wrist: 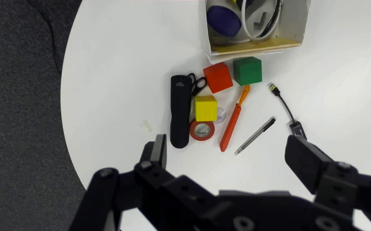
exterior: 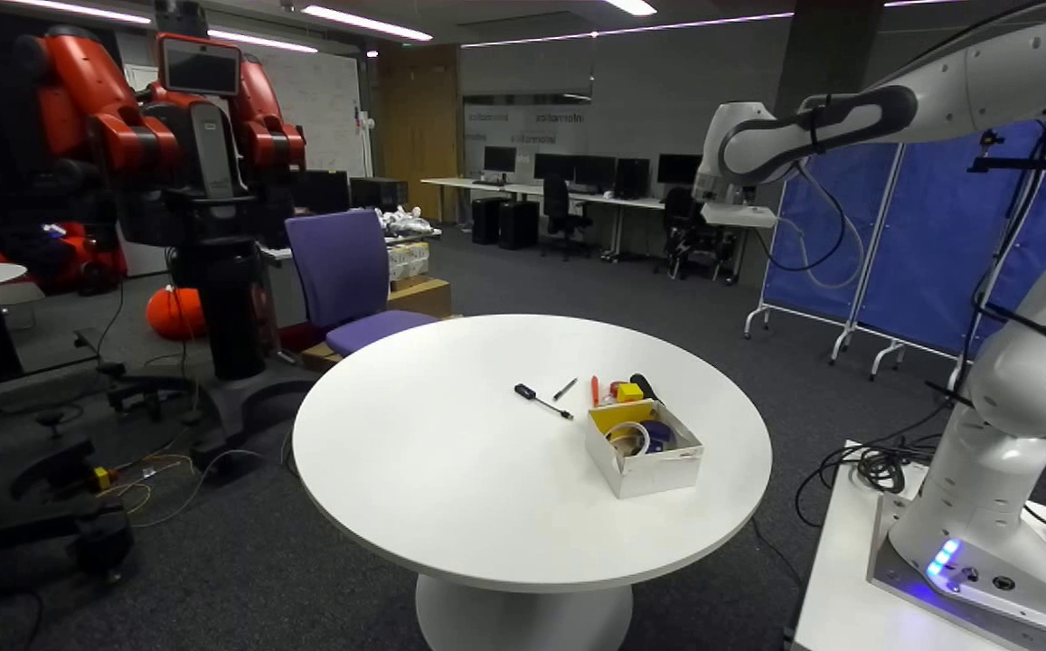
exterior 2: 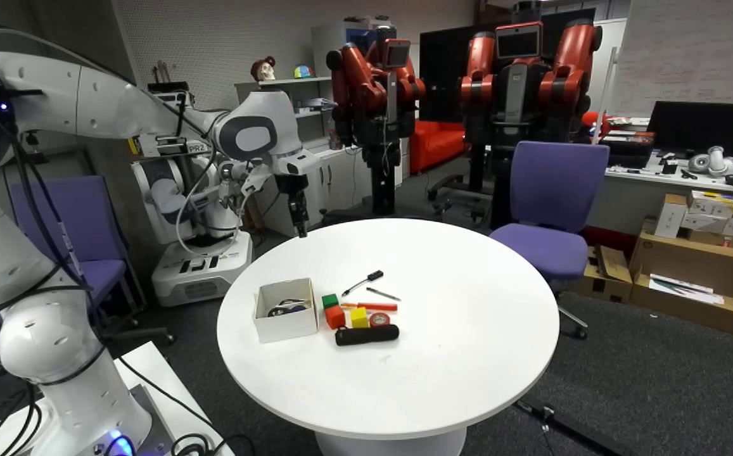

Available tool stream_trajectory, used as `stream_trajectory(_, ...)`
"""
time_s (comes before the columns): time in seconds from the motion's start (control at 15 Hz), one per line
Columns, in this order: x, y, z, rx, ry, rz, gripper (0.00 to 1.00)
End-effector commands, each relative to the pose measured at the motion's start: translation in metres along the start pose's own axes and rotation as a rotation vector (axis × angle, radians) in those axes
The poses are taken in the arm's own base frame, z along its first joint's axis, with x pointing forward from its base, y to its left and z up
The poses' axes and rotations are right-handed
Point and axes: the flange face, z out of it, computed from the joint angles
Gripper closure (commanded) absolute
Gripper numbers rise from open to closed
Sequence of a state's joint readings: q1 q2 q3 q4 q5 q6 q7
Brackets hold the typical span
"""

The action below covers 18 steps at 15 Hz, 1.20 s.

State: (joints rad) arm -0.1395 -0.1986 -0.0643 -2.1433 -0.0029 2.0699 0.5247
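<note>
I see the jaws wide apart, empty, above the surface, apparently with no grasp yet made, the pen right of the yellow block in the wrist view, so the next move probably calls for lowering.

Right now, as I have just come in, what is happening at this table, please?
A robot arm holds its end effector open in the air, gripping nothing. On the round white table, a red block, a yellow block and a green block sit near an open white box. The box has several things in it.
</note>
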Motion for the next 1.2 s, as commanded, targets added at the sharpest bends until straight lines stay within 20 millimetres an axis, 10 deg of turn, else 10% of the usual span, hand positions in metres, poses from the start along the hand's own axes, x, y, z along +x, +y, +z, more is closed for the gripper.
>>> stream_trajectory(0.0,0.036,0.013,0.031,0.063,-0.052,0.041,0.0)
stream_trajectory(1.13,0.053,0.003,0.08,0.08,-0.005,0.125,0.0)
